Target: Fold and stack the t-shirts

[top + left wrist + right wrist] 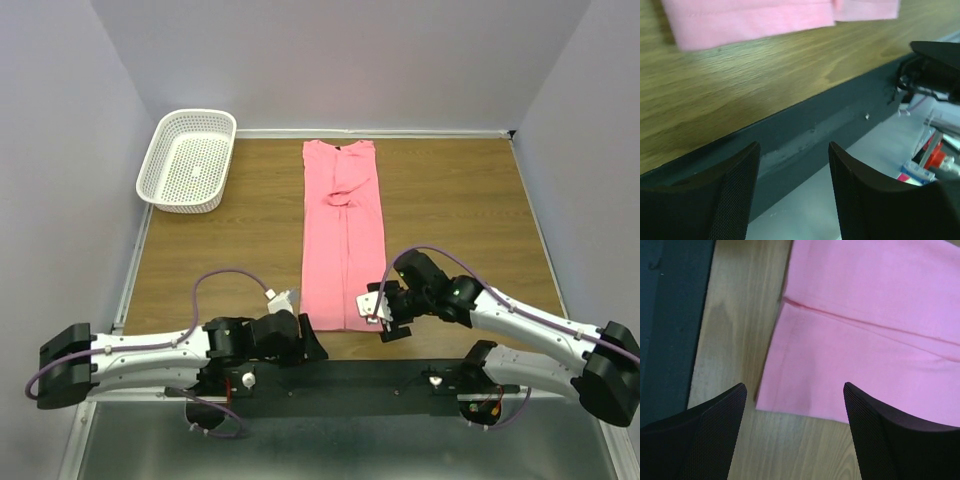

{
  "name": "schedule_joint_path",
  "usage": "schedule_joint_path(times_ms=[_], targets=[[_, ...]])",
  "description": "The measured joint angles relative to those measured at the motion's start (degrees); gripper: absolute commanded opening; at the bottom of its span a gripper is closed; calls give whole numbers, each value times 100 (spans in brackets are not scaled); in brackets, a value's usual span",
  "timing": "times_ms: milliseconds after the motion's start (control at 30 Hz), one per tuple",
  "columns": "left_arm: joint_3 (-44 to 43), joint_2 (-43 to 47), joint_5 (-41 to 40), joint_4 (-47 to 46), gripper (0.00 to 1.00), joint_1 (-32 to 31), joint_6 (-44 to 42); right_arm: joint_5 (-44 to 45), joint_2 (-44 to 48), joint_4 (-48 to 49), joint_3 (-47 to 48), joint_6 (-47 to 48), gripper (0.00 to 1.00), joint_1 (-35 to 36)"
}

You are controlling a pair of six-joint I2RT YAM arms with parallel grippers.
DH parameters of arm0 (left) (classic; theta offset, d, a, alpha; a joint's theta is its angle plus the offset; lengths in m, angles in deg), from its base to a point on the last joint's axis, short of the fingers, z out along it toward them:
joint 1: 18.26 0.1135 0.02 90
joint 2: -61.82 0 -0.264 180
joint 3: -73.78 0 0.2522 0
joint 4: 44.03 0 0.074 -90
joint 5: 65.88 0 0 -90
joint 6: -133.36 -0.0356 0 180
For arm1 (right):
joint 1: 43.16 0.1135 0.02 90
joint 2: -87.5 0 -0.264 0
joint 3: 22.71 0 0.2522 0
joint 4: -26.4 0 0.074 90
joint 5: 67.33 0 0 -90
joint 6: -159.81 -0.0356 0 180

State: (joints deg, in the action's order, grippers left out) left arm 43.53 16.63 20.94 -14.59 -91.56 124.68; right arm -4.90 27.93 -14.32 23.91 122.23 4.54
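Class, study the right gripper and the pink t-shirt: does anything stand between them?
Nothing visible does. The right gripper hangs open just above the near hem corner of the pink t-shirt; the white basket sits far off at the back left of the table.

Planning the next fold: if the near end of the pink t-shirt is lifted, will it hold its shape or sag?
Probably sags: the pink t-shirt lies flat as a thin folded strip, creased near the collar, so it looks soft. Likely light, with thin layered edges. Pushed, it may bunch rather than slide across the wooden table.
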Motion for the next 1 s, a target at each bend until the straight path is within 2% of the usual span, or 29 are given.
schedule_joint_path(times_ms=[200,300,433,600,833,900,933,1000], targets=[[-415,-1110,-603,404,64,-109,1248,295,2,258,-17,-118,85,31],[-538,-1106,-973,662,64,-109,1832,343,2,337,-26,-136,85,31],[-348,-557,-1432,699,61,-39,2509,402,2,352,-26,-138,85,33],[57,-310,-1567,516,55,267,2924,398,2,361,-46,-116,86,33],[101,-813,-1576,-37,53,876,2848,251,9,306,-101,116,87,33],[33,-1019,-1576,-216,47,1075,2721,221,11,284,-101,153,87,33],[4,-1145,-1578,-321,31,1182,2643,210,13,262,-101,175,87,33],[-17,-1386,-1585,-584,8,1340,2518,168,28,192,-101,234,87,33]])
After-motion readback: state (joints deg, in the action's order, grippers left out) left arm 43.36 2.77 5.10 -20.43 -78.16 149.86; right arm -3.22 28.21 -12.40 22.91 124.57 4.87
